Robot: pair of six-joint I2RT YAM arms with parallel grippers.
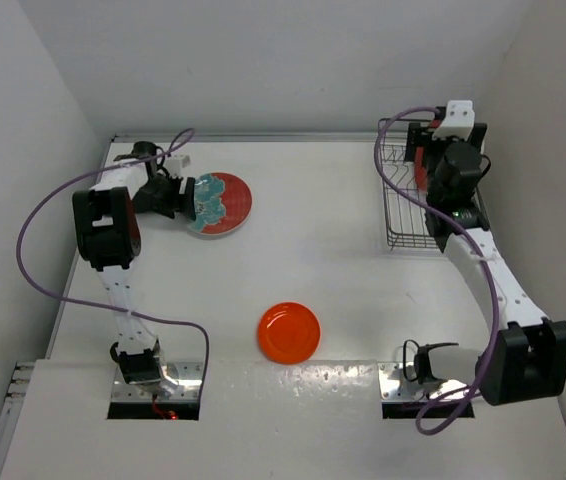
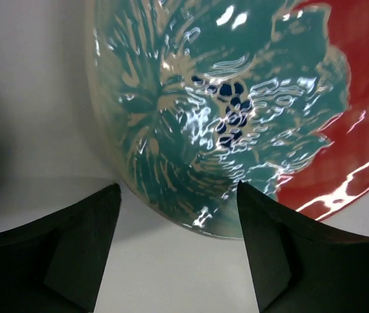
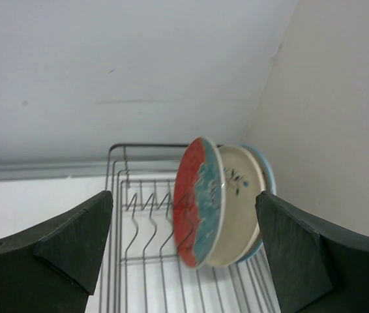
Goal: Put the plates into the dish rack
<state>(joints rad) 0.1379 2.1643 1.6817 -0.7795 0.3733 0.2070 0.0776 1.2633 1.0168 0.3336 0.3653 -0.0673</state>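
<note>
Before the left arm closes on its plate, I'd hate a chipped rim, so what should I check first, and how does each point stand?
1. Left gripper jaws open, either side of the table floral plate's near rim: ok.
2. Jaws low enough to catch that rim: cannot tell.
3. Right gripper open, holding nothing: ok.
4. Racked floral plate and cream plate standing upright in the dish rack: ok.
5. Free dividers beside them: ok.
6. Orange plate lying apart from both arms: ok.
</note>
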